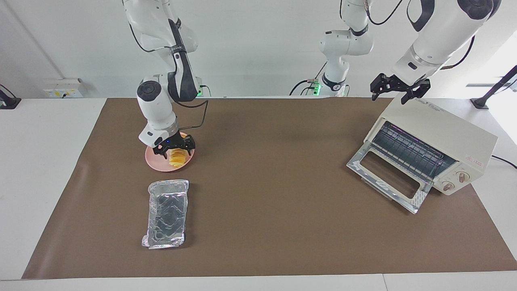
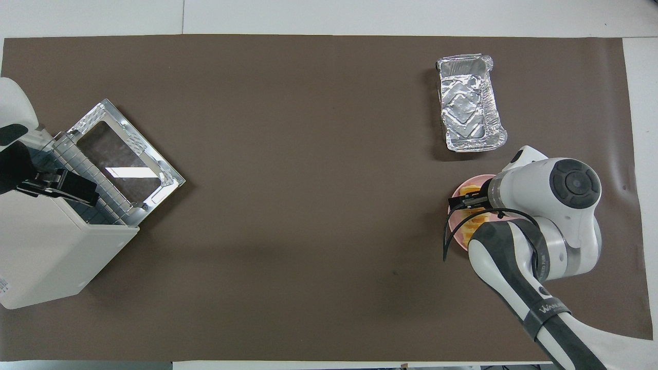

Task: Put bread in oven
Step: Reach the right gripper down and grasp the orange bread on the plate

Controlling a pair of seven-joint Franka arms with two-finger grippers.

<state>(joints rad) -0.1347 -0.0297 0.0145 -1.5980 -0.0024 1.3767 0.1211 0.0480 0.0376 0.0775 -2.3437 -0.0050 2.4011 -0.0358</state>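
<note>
One golden ridged bread [image 1: 177, 158] lies on a pink plate [image 1: 155, 160] at the facing view's left; the right gripper [image 1: 175, 149] straddles it, jaws wide, gripping nothing. Upper right, the left gripper [image 1: 400, 89] hangs open over the oven [image 1: 444, 139]. Overhead, the right arm hides most of the bread [image 2: 467, 191] at right; the oven [image 2: 46, 257] stands at left, door down.

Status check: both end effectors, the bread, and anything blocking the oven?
Right end effector open, straddling the bread on the pink plate. Left end effector open, waiting over the oven. Oven door down, mouth unobstructed.
</note>
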